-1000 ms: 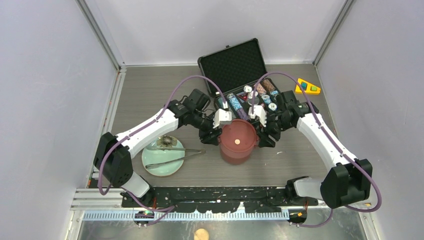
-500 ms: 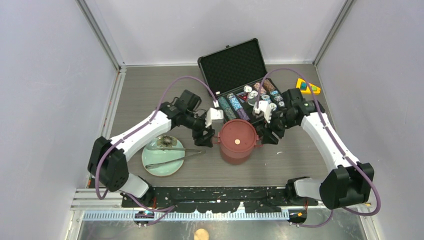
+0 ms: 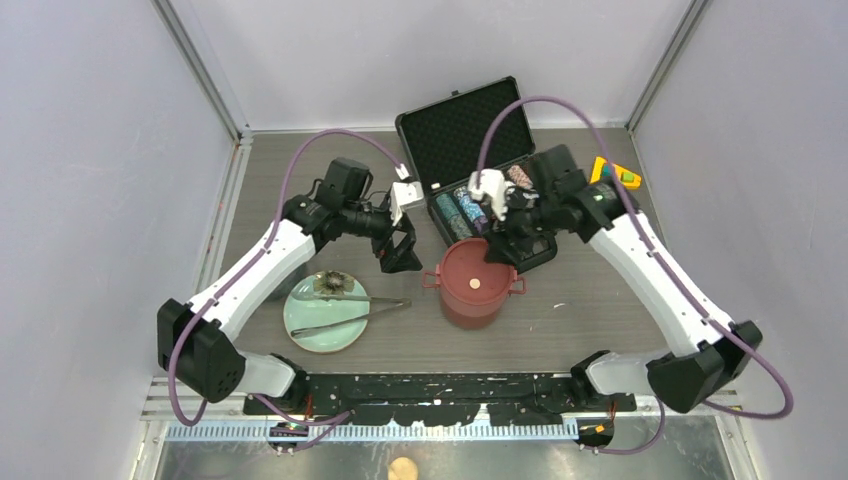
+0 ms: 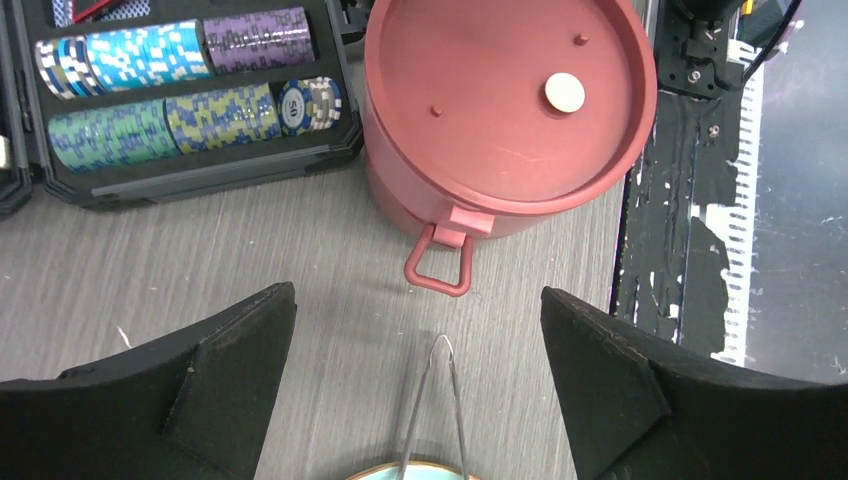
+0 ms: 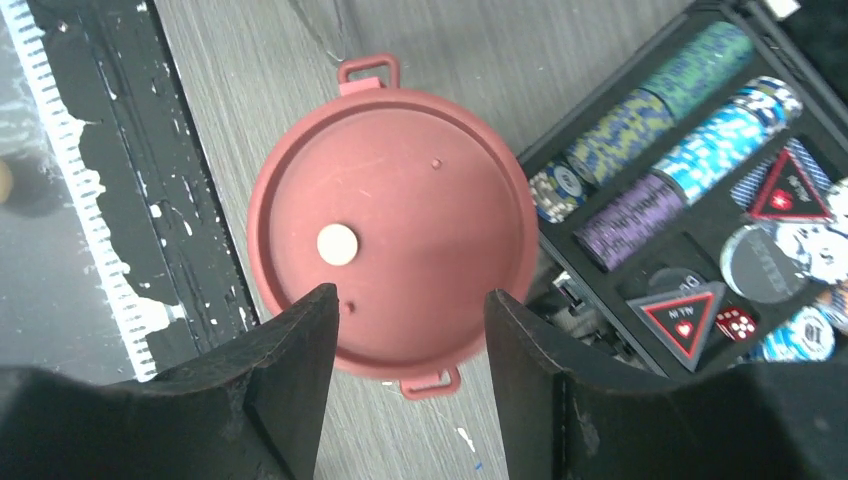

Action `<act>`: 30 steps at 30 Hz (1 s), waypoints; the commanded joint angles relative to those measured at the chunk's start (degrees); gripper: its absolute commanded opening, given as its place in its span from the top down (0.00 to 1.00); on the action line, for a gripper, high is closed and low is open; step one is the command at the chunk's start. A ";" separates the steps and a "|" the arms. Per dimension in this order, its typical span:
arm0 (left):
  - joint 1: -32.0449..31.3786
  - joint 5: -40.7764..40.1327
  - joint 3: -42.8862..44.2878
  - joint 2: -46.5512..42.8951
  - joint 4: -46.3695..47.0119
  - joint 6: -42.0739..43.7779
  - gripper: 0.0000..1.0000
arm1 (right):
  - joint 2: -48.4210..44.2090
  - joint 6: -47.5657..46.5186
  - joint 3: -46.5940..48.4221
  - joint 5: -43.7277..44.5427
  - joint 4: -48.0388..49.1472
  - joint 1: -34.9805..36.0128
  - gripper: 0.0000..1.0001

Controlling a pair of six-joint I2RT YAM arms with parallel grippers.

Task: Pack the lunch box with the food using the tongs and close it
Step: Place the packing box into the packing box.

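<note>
We see the grey surface (image 3: 600, 300) carrying the red lunch box (image 3: 473, 290) at centre, lidded. Left of it, a green plate (image 3: 338, 340) bears the tongs (image 3: 390, 303). The left end effector (image 4: 415, 296) and the right end effector (image 5: 410, 292) are spread, holding nothing.

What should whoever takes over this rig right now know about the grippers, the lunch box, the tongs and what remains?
Left gripper: open, empty, above the table between plate and lunch box.
Right gripper: open, empty, above the lunch box's far right side.
Lunch box: upright, red inner lid on top, contents hidden.
Tongs: lying across the plate, unheld.
Done: inner lid placed.
Left: a dark piece sits on the plate's far edge; no top lid in view.
</note>
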 commanded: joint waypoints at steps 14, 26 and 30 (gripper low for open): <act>-1.72 1.82 -9.96 5.35 16.70 4.73 0.23 | 8.28 -0.40 -11.40 14.43 4.73 9.36 0.44; -4.22 3.67 -14.39 11.77 15.57 12.58 0.45 | 9.29 -0.91 -10.69 13.99 3.07 9.35 0.44; -4.27 4.13 -16.69 12.18 21.06 9.92 0.51 | 9.49 -0.95 -10.66 13.92 3.02 9.33 0.44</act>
